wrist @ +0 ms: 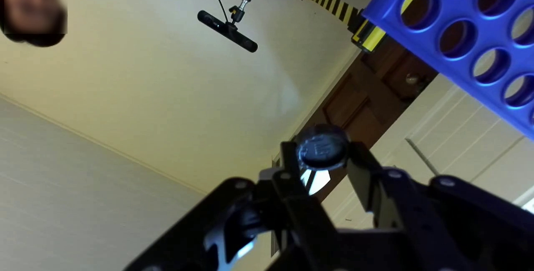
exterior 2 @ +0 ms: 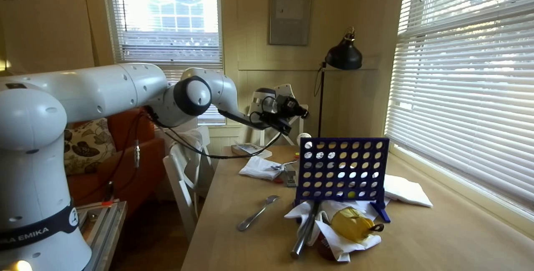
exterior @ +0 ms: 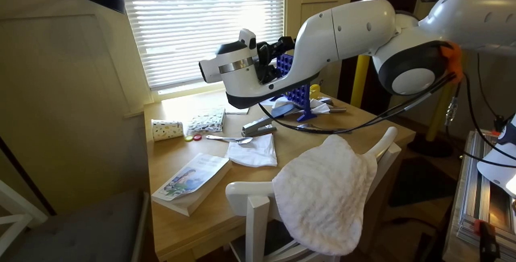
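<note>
Pinching a dark round disc [wrist: 322, 148], the claw [wrist: 322, 155] has it up in the air over the desk [exterior 2: 225, 246]. Blue game rack [exterior 2: 336, 170] stands between the edge by the window [exterior 2: 463, 75] and the opposite one. In an exterior view, a book [exterior: 193, 178] sits by the left edge, speckled cup [exterior: 167, 129] nearer the window-side corner.

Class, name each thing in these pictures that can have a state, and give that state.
Gripper: closed on a round disc.
Blue game frame: standing upright, most holes open.
Patterned cup: lying on its side.
Book: lying flat, cover facing up.
Spoon: lying partly on the white napkin.
Window blinds: lowered, letting daylight through.
Black lamp: head angled down; whether lit, unclear.
</note>
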You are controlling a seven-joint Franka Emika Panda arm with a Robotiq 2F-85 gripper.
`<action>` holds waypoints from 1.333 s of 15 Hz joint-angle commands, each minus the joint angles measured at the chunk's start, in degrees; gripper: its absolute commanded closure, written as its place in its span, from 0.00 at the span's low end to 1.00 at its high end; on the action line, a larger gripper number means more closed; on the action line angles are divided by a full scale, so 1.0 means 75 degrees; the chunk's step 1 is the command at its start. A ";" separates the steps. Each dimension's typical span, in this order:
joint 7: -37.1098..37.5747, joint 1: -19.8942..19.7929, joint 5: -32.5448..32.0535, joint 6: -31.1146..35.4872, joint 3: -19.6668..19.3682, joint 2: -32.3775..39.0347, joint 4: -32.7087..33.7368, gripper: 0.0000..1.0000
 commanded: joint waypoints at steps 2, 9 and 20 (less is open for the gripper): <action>0.0470 0.0067 0.0691 -0.0131 -0.0476 -0.0291 -0.0633 0.90; 0.1023 -0.0139 0.1151 -0.0169 -0.0684 -0.0017 -0.0431 0.90; 0.2844 -0.0166 0.0983 0.0302 -0.0675 -0.0053 -0.0460 0.90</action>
